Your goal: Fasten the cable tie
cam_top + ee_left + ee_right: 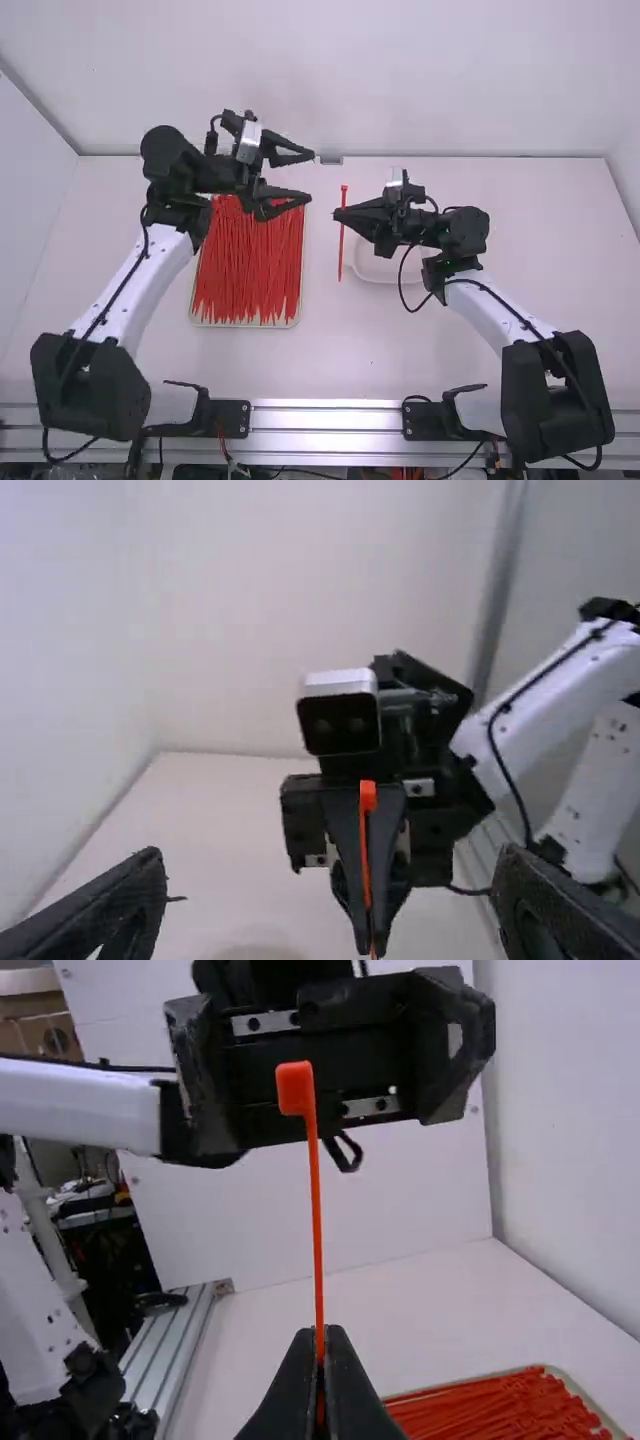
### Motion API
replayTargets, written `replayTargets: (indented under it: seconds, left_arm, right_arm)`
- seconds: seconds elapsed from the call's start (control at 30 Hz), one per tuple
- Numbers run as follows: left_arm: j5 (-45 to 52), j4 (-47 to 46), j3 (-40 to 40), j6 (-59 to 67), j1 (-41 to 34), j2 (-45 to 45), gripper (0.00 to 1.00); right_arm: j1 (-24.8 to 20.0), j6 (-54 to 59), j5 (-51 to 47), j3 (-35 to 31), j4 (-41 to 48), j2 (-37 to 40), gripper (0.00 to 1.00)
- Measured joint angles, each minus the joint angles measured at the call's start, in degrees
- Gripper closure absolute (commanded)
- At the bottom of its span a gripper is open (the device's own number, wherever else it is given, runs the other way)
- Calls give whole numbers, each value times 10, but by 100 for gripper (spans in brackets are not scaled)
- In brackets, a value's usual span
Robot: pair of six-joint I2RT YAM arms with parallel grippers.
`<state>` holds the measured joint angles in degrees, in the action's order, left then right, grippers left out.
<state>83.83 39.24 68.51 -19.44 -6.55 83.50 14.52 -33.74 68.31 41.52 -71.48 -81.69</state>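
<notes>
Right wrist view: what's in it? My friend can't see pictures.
The right gripper pinches a thin red cable tie. Its square head shows in front of the left gripper, which is open and faces the camera. More red ties lie in a pile nearby.

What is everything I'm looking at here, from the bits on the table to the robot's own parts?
held cable tie: one, red, upright above the table, in the right pincer.
spare cable ties: a pile, too many to count, red, in the tray.
tray: one, pale, on the table's left half.
dish: one, whitish, on the table under the right arm.
table: one, white.
left pincer: one, black, open, above the tray's far end.
right pincer: one, black, shut on the held cable tie.
</notes>
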Motion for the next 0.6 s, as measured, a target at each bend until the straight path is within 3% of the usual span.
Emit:
replayTargets:
  seconds: [0.47, 0.6]
  left_arm:
    - [27, -10, 10, -5, -48, 33, 28]
    - [20, -11, 10, -5, -61, 33, 38]
  right_arm:
    - [14, -24, -59, 0, 1, 0, 100]
    - [27, -20, -66, 0, 0, 0, 100]
